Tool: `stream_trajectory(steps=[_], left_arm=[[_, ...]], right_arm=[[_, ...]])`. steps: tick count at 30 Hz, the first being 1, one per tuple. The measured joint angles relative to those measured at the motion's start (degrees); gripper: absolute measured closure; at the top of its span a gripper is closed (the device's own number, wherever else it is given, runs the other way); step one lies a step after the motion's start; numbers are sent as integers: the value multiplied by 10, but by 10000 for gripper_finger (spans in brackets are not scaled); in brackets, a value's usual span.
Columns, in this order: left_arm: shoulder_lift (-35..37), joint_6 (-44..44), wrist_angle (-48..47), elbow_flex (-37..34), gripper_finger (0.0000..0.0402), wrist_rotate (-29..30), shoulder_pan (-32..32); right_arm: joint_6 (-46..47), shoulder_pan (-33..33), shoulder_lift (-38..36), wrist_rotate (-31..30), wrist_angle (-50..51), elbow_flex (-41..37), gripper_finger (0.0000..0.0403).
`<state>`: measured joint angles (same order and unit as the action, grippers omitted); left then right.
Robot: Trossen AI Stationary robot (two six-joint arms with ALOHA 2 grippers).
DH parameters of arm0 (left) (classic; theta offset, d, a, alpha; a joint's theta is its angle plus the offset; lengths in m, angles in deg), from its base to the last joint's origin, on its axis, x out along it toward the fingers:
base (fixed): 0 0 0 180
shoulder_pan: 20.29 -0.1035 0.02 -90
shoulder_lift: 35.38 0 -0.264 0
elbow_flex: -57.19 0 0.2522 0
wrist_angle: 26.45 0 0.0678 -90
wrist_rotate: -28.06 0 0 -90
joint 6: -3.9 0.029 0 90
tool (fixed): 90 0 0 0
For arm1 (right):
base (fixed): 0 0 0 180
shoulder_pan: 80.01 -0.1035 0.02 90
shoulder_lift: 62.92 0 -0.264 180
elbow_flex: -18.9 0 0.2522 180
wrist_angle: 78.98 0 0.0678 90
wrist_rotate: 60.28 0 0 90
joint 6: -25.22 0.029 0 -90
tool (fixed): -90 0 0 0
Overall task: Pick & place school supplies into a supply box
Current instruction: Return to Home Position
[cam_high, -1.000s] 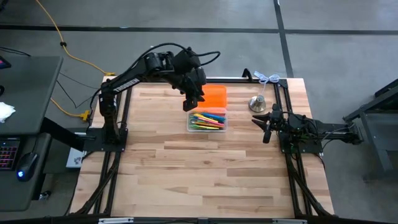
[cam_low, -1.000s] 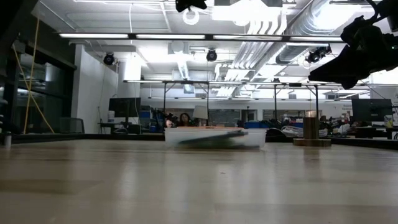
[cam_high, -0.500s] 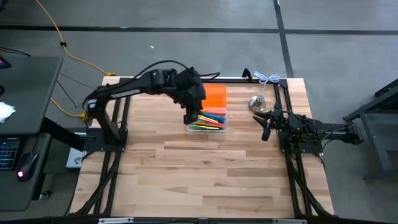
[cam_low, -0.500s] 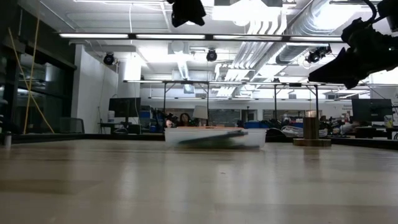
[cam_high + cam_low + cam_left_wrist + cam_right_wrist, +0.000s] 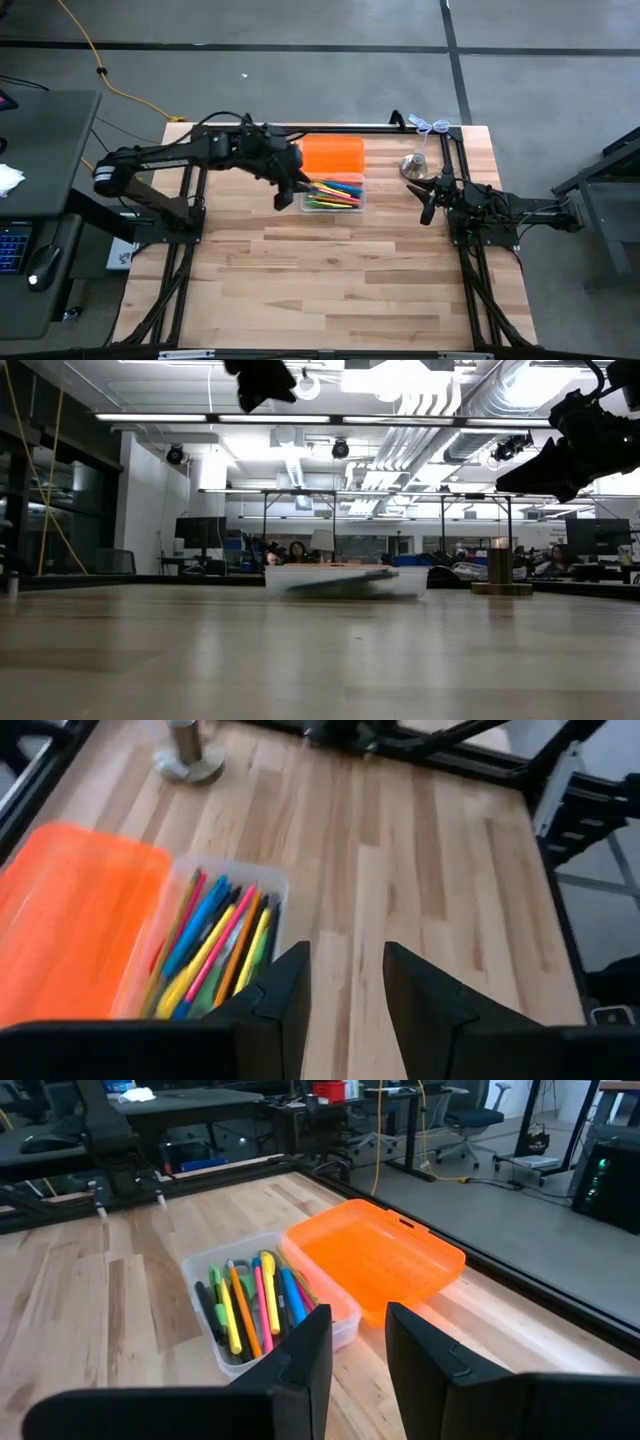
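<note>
Table: light wood planks; the near half carries nothing of the task.
Left gripper: hangs above the table just beside the left end of the supply box, high off the surface in the low view. Fingers parted by a narrow gap, nothing between them.
Right gripper: on the right side of the table, well apart from the box and raised off the table. Fingers parted by a narrow gap, holding nothing (this arm waits).
Supply box: clear tub, flat on the table past mid-depth, near the centre line.
School supplies: pens and pencils in pink, blue, yellow, orange, green and black, all lying lengthwise inside the tub, roughly parallel.
Lid: bright orange, flat on the table, touching the far long side of the tub.
Metal object: silver, bell-shaped, upright, near the far right corner, apart from the lid.
</note>
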<state>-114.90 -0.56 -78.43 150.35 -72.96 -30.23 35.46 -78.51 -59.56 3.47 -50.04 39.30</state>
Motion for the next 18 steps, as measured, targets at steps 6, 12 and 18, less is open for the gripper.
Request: stream_trajectory(steps=[6, 12, 18], left_arm=[[79, -12, 80, -111, 245, -1, 0], [173, -36, 164, -221, 245, 0, -1], [278, -52, 222, -323, 245, 2, -1]], right_arm=[[4, 0, 0, 0, 0, 0, 329], [34, 0, 0, 0, -3, 0, 329], [64, 0, 0, 0, -3, 0, 329]])
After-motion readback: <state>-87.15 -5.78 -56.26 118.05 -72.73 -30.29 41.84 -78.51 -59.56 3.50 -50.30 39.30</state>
